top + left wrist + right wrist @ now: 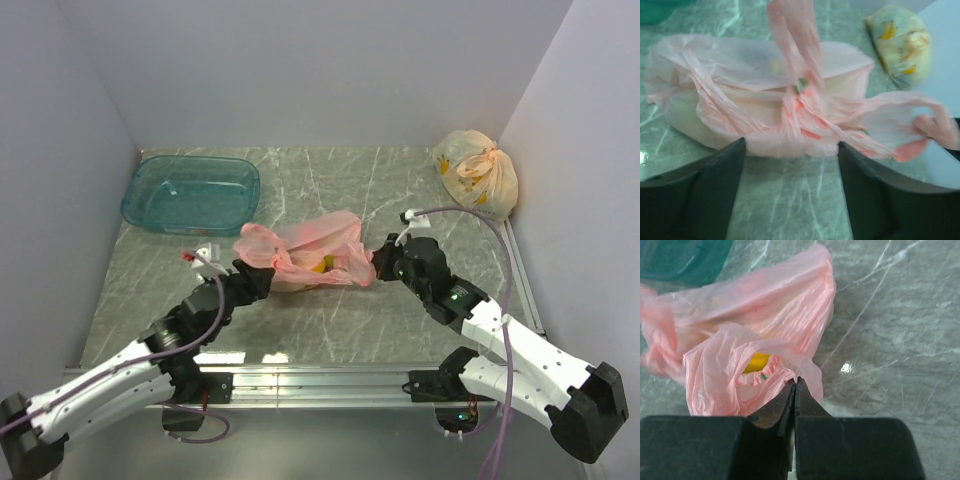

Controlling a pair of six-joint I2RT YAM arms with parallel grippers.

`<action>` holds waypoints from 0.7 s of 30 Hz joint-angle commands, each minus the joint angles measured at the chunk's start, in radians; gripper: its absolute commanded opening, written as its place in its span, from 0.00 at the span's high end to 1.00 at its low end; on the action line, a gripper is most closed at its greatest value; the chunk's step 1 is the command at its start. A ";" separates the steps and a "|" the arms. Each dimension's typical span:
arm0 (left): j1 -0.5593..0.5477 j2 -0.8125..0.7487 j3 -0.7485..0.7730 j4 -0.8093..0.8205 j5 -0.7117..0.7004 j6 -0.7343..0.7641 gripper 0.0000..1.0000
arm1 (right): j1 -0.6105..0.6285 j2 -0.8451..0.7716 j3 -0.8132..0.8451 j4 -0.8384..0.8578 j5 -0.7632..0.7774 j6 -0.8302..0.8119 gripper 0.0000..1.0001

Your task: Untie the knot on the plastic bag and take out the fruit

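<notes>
The pink plastic bag point(305, 250) lies crumpled in the middle of the table, its handle loops loose. A yellow fruit point(322, 264) shows through a gap, and also in the right wrist view point(757, 361); the other fruit is hidden inside. My left gripper point(258, 278) is at the bag's left end, wide open and empty, with the bag point(765, 100) just beyond its fingertips point(735, 150). My right gripper point(384, 258) is at the bag's right edge, jaws shut on a fold of the pink plastic point(805, 372).
A teal plastic tub point(190, 192) stands at the back left. A pale yellow tied bag with orange print point(476, 172) sits in the back right corner, also in the left wrist view point(900, 42). White walls enclose the table on three sides.
</notes>
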 commanded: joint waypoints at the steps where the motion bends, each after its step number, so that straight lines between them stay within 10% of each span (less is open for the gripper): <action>1: -0.004 -0.121 0.119 -0.115 0.043 0.102 0.17 | -0.002 0.001 -0.008 0.129 -0.028 -0.020 1.00; 8: -0.006 0.174 0.400 -0.130 0.166 0.297 0.24 | 0.001 0.016 0.007 0.133 -0.049 -0.080 1.00; 16: -0.023 0.655 0.619 -0.016 0.476 0.288 0.70 | 0.010 0.005 0.027 0.126 -0.038 -0.104 1.00; 21: -0.035 0.719 0.607 0.018 0.553 0.308 0.78 | 0.010 -0.015 0.033 0.113 -0.037 -0.104 1.00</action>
